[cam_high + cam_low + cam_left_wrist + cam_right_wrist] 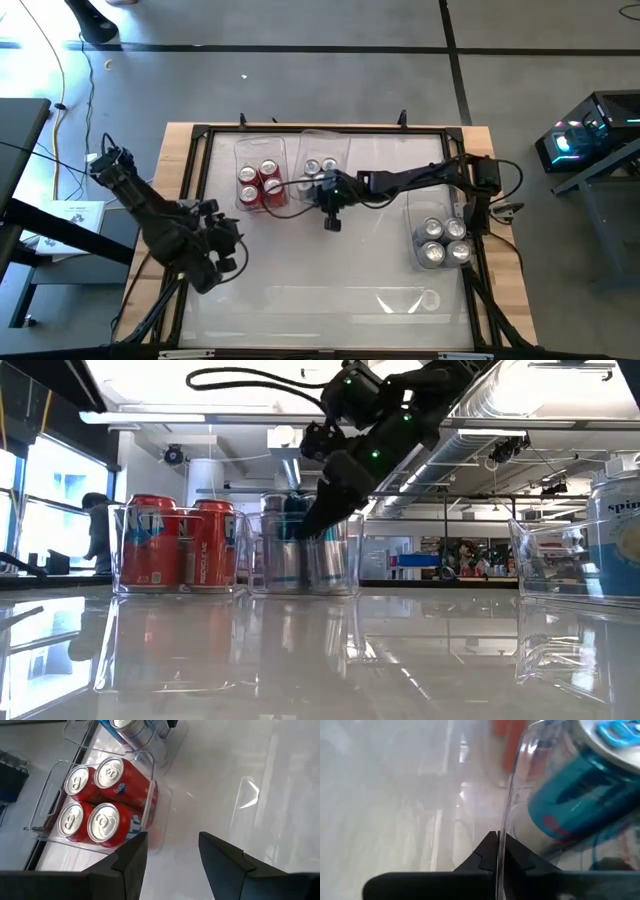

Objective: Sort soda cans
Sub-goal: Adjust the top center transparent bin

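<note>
Clear plastic bin wall [506, 795] pinched by right hand [498, 851]; left hand [172, 852] spread, empty.

Left gripper [170, 855] at bottom centre, fingers [131, 862] apart, nothing between. Four red cans [100, 800] upright in clear bin [42, 805], left of frame. Second bin [160, 747] at top, holding silver-blue can [132, 730].

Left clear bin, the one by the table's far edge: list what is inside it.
The left clear bin holds four red soda cans, upright and packed two by two, silver tops showing. Whatever lies beneath them on the bin floor is covered.
</note>
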You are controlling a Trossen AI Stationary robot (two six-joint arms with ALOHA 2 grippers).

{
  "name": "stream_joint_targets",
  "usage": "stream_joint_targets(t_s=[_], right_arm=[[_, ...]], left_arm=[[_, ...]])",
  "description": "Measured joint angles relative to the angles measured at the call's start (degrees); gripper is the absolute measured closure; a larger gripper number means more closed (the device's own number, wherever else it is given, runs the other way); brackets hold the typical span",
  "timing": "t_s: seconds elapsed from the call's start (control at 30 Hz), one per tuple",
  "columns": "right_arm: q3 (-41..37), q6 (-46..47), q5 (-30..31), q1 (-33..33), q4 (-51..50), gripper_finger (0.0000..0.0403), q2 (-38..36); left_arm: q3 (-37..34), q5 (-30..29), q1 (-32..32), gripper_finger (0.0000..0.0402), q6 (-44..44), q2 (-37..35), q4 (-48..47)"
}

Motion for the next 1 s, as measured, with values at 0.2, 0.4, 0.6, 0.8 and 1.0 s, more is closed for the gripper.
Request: stream_joint_targets(t_s=[0.2, 0.4, 0.6, 0.8, 1.0], right_arm=[[0.00, -4.69, -6.17, -0.05, -2.94, 0.0401, -1.03], [-0.24, -9.33, -8.52, 0.14, -3.92, 0.0400, -2.33], [-0.20, -7.08, -5.16, 0.18, -5.17, 0.0400, -2.51], [-0.15, -6.88, -4.48, 0.14, -5.65, 0.0357, -2.65], [-0.15, -5.93, -2.82, -0.12, -6.44, 0.0254, -4.66]], left_arm=[[-0.02, -1.66, -4.09, 0.0232, -5.22, 0.00, -2.14], [-0.04, -2.36, -6.95, 0.0232, -13.81, 0.00, -5.81], [-0.04, -2.68, -9.27, 0.0232, -19.86, 0.00, -6.66], [-0.04, -1.90, -10.87, 0.0225, -27.16, 0.00, -8.13], [-1.03, 1.68, -13.35, 0.0214, -41.35, -0.06, -9.93]])
